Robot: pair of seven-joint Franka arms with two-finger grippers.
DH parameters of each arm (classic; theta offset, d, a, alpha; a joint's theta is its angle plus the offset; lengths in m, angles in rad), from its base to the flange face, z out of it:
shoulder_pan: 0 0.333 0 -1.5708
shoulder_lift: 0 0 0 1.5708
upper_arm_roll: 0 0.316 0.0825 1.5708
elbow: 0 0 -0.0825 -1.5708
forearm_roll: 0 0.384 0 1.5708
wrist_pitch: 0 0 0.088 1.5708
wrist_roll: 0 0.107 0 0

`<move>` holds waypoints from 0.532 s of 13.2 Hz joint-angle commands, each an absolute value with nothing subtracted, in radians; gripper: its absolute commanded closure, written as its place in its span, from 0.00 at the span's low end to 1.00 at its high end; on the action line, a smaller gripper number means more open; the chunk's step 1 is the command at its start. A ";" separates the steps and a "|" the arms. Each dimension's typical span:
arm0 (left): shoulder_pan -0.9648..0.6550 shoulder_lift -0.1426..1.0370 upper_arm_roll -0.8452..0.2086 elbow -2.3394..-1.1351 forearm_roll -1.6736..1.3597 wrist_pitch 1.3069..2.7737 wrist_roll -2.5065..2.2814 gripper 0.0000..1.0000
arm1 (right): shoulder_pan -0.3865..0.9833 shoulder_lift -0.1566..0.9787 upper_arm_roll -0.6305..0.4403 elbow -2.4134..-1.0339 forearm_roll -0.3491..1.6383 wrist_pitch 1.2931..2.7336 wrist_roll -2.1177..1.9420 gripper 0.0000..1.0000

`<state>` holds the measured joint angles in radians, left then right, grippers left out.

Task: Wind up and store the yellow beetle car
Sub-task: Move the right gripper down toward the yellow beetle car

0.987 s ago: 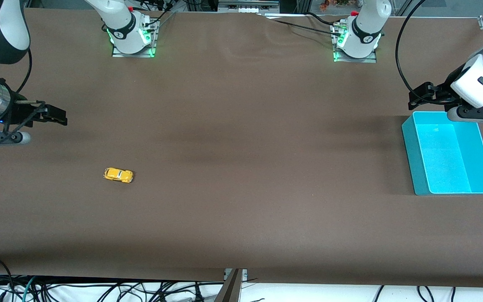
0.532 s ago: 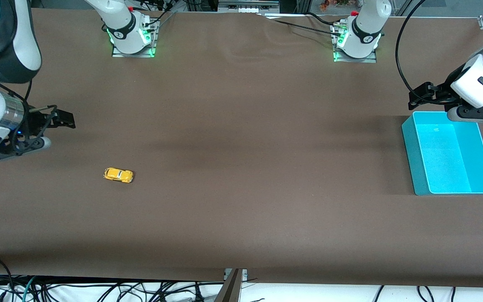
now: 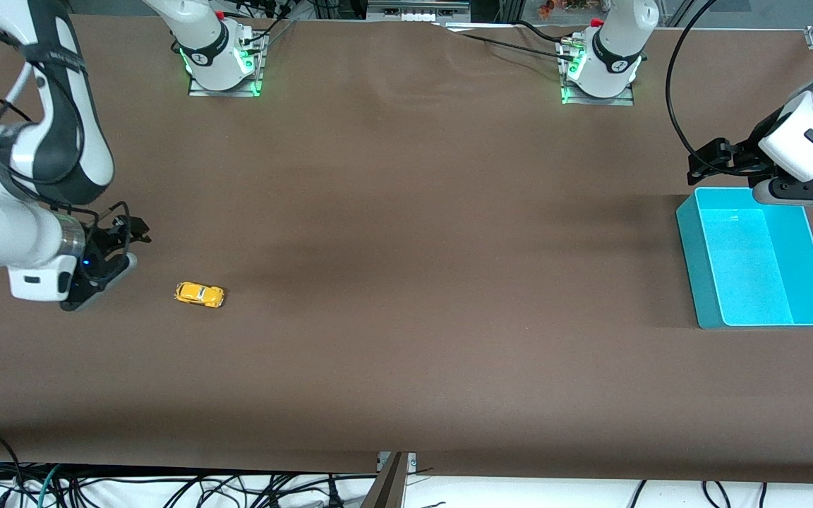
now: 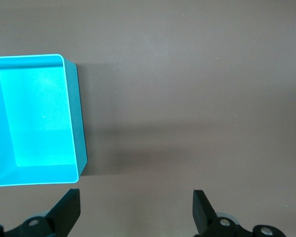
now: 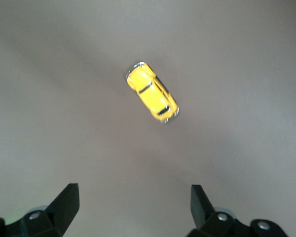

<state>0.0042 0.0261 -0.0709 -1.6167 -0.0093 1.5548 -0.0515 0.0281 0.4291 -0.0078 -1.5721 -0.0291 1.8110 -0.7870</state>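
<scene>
Your small rounded yellow beetle car (image 3: 199, 294) sits on its wheels on the brown table (image 3: 406, 282), toward the right arm's end and well apart from the open turquoise plastic bin (image 3: 689, 268) at the left arm's end. The right gripper (image 3: 131, 233) hangs above the table just beside the car, off the car's end that points toward the right arm's end of the table, with bare cloth between them. In the right wrist view the car (image 5: 152, 92) lies ahead of the spread fingers (image 5: 64, 202), not between them, and its long axis runs skew to the line joining the fingertips. From the front, that axis runs roughly along the table's length. The jaws stand wide, holding nothing. You will likely need to carry the right gripper over the car and turn the wrist so the fingers close across the narrow body.

The car looks glossy, with dark windows and bright bumpers at both ends.

The left gripper (image 4: 133, 210) waits beside the bin (image 4: 74, 123), over the table just off its rim, jaws also wide and empty.
</scene>
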 commanded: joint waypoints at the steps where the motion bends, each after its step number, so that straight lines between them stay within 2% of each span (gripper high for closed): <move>1: 0.009 0.041 -0.075 -1.586 0.000 1.536 -0.051 0.00 | 0.023 0.504 -0.002 -1.574 -0.020 1.911 -0.981 0.00; 5: 0.009 0.041 -0.075 -1.586 0.000 1.536 -0.051 0.00 | 0.026 0.532 0.003 -1.699 -0.017 2.181 -1.182 0.00; 7: 0.009 0.041 -0.075 -1.586 0.000 1.536 -0.051 0.00 | 0.026 0.541 0.006 -1.741 -0.017 2.264 -1.242 0.00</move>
<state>0.0042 0.0263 -0.0709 -1.6167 -0.0093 1.5548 -0.0515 0.0294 0.5656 -0.0021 -1.6810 -0.0290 2.1945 -1.1676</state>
